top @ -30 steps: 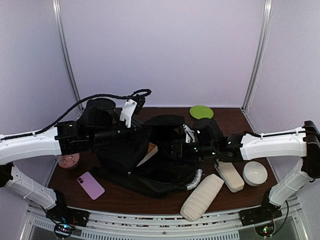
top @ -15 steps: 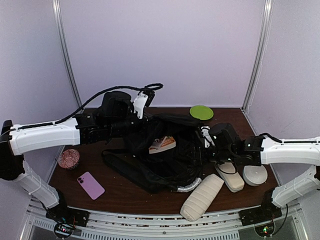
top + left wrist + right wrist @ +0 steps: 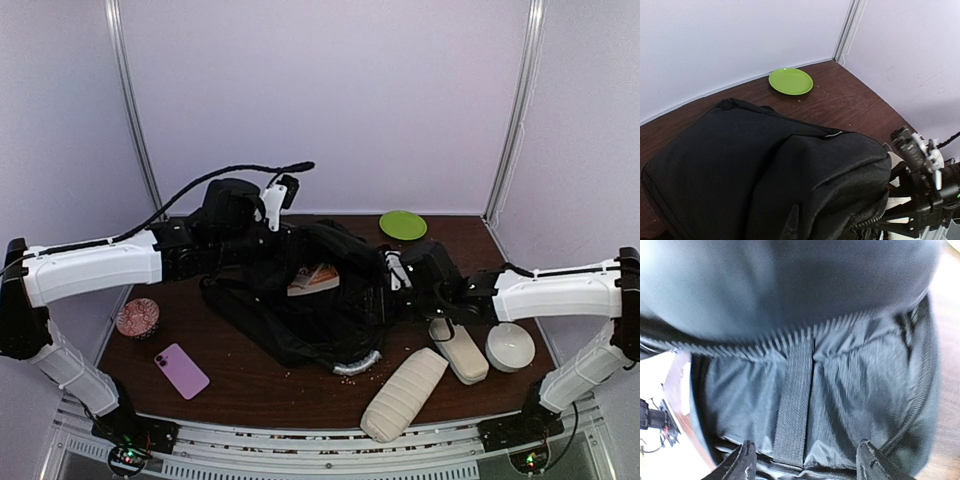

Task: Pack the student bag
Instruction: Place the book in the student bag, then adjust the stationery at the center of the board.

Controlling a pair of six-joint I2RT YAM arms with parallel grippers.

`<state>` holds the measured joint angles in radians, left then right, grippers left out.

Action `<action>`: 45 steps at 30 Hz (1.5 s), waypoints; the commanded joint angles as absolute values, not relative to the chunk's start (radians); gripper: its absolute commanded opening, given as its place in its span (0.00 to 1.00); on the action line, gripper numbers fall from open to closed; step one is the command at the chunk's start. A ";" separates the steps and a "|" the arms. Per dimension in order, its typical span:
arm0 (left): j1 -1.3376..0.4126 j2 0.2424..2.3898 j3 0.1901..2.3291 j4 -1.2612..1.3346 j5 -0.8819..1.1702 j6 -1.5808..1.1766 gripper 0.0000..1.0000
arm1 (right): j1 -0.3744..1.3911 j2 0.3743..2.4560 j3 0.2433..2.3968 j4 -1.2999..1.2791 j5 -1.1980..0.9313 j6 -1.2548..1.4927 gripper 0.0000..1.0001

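At the left, the left gripper [image 3: 262, 232] is buried in the upper edge of the student bag [image 3: 310, 320]; whether it is clamped cannot be told. The bag is slumped mid-table between the arms. The right gripper [image 3: 805, 464] is spread wide at its zippered opening.

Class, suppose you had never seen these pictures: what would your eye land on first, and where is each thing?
The big black backpack lies slumped in the middle, the left arm and right arm reaching to it from either side, what looks like a book showing at its opening. Next come the bright green plate toward the far right corner and the pink phone near the front left.
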<state>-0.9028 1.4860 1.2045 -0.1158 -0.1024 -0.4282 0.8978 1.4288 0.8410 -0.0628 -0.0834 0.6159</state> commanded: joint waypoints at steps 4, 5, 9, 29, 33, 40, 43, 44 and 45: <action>-0.812 1.488 1.162 -0.075 -0.287 -0.499 0.00 | 0.890 1.232 0.847 -0.224 0.136 0.593 0.70; -0.797 1.497 1.153 -0.074 -0.286 -0.515 0.00 | 0.885 1.202 0.832 -0.264 0.180 0.602 0.71; -0.781 1.538 1.152 -0.072 -0.259 -0.533 0.00 | 0.823 1.079 0.744 -0.403 0.239 0.666 0.72; -0.863 1.365 1.017 -0.197 -0.212 -0.510 0.84 | 0.836 0.848 0.557 -0.605 0.037 0.952 0.76; -0.874 1.299 0.982 -0.223 -0.233 -0.504 0.85 | 0.873 0.873 0.507 -0.531 -0.020 1.055 0.76; -0.936 1.221 0.949 -0.261 -0.304 -0.482 0.88 | 0.901 0.951 0.473 -0.464 -0.055 1.118 0.76; -0.969 1.200 0.935 -0.270 -0.332 -0.484 0.89 | 0.907 1.001 0.474 -0.453 -0.061 1.107 0.75; -0.975 1.195 0.929 -0.270 -0.334 -0.490 0.89 | 0.907 1.020 0.477 -0.444 -0.066 1.100 0.75; -0.981 1.192 0.921 -0.270 -0.334 -0.499 0.89 | 0.907 1.039 0.482 -0.436 -0.069 1.088 0.75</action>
